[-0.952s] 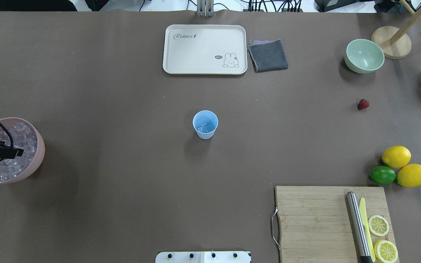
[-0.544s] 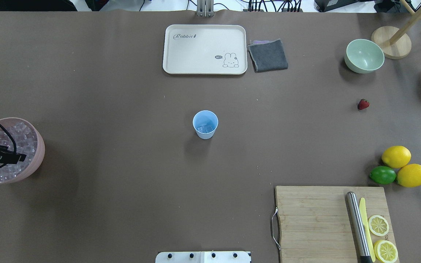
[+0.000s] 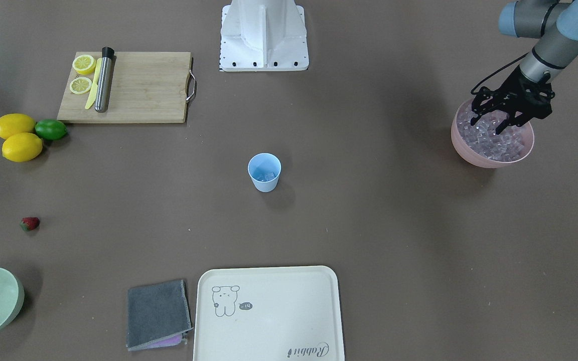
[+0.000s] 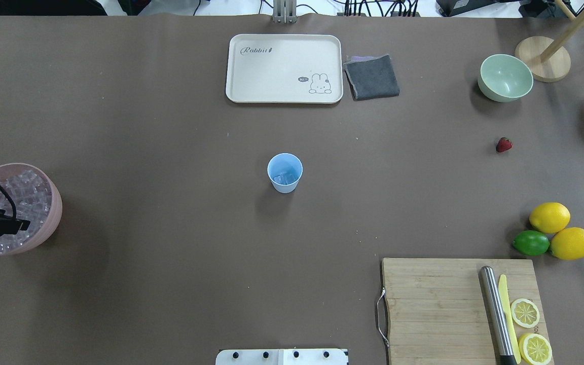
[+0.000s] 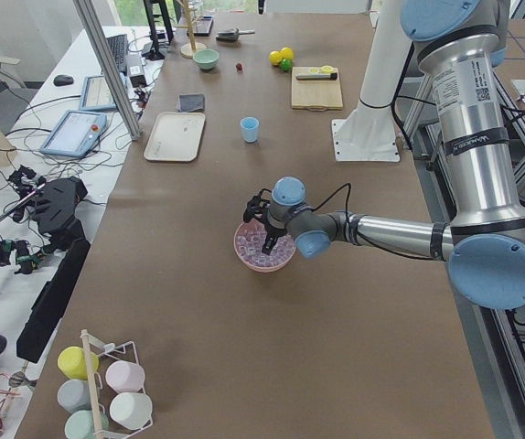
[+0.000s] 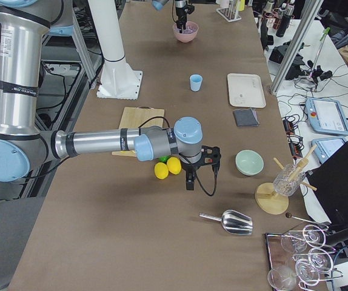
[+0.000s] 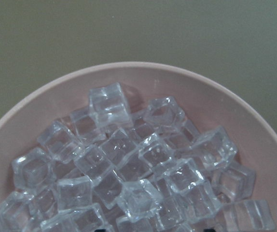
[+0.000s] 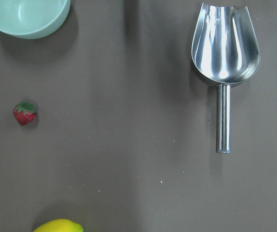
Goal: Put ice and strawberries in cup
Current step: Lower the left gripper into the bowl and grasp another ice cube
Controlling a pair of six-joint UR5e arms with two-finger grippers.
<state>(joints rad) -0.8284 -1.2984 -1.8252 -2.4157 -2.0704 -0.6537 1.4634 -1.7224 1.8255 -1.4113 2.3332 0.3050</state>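
cup (image 4: 285, 172) at centre, ice (image 4: 27, 191) in bowl (image 4: 57, 213) at robot's far left, strawberry (image 4: 504, 145) far right

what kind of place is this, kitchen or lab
Most likely a robotics lab, not a kitchen: robot arm at the table, tablets and cables beside it, with a cutting board and pink bowl of ice as props.

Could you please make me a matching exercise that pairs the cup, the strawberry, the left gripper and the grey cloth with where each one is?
Things:
1. cup
2. strawberry
3. left gripper
4. grey cloth

Places:
A. right beside the rabbit tray
B. at the pink bowl full of ice
C. upright in the middle, a few cubes inside
D. lying alone between the pale green bowl and the lemons

Pairs: 1-C; 2-D; 3-B; 4-A
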